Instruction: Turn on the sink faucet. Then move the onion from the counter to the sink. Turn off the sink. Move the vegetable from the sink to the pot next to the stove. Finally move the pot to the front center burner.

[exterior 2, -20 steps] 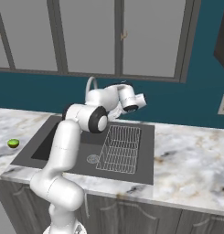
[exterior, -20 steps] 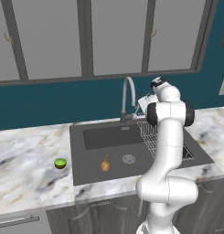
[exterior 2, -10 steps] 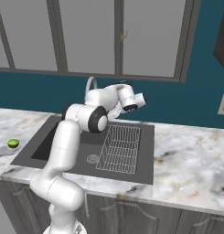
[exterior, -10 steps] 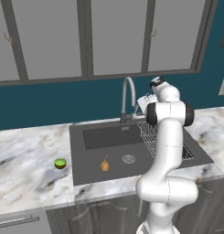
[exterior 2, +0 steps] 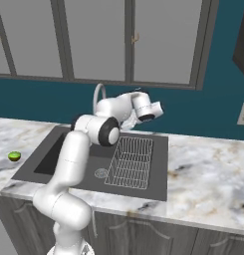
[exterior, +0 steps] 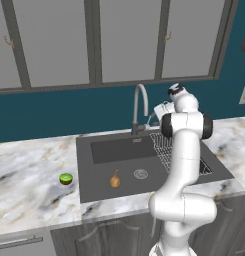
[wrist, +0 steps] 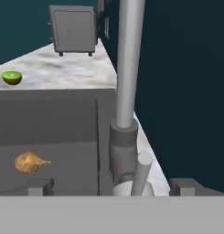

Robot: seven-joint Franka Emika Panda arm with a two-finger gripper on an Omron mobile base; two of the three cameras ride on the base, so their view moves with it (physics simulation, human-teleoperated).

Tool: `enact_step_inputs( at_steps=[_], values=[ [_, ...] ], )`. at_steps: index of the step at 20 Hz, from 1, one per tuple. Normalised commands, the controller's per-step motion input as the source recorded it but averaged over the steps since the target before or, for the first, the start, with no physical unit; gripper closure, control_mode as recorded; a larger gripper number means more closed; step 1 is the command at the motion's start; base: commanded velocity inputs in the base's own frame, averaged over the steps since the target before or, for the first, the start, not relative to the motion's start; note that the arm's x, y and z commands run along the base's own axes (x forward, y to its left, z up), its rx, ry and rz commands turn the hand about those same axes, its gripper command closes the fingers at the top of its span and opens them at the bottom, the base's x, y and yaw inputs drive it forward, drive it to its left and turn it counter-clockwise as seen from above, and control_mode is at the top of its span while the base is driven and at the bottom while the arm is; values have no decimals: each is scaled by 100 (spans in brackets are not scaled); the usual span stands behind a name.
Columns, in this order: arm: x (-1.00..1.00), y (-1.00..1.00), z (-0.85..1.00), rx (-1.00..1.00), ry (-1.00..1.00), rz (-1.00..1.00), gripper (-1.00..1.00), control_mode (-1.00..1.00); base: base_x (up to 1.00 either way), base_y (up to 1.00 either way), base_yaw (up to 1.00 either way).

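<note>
I had the gripper spread wide — the sink faucet lever sat between its jaws. A careless sweep could skid off the lever and leave water running over the onion.

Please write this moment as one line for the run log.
stage: at faucet lever, turn-off step | hand: open, either side of lever, holding nothing | onion: in sink | lime: on counter

Even flat rendered light, soft faint shadows, no glare; hand view coarse, slightly blurred up close
</note>
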Motion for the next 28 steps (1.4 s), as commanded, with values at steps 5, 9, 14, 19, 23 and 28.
enact_step_inputs(
  at_steps=[5, 9, 14, 19, 23, 28],
  values=[
    [-32, -16, 12, 0, -13, 0, -100, -100, 0, 0, 0],
    [-60, 0, 32, 0, -15, 0, -100, -100, 0, 0, 0],
    [-73, 0, 41, 0, -15, 0, -100, -100, 0, 0, 0],
    [-70, 0, 39, 0, -9, -1, -100, -100, 0, 0, 0],
    [-62, 3, 44, 0, -3, -4, -100, -100, 0, 0, 0],
    [-49, 4, 43, 0, 0, -9, -100, -100, 0, 0, 0]
  ],
)
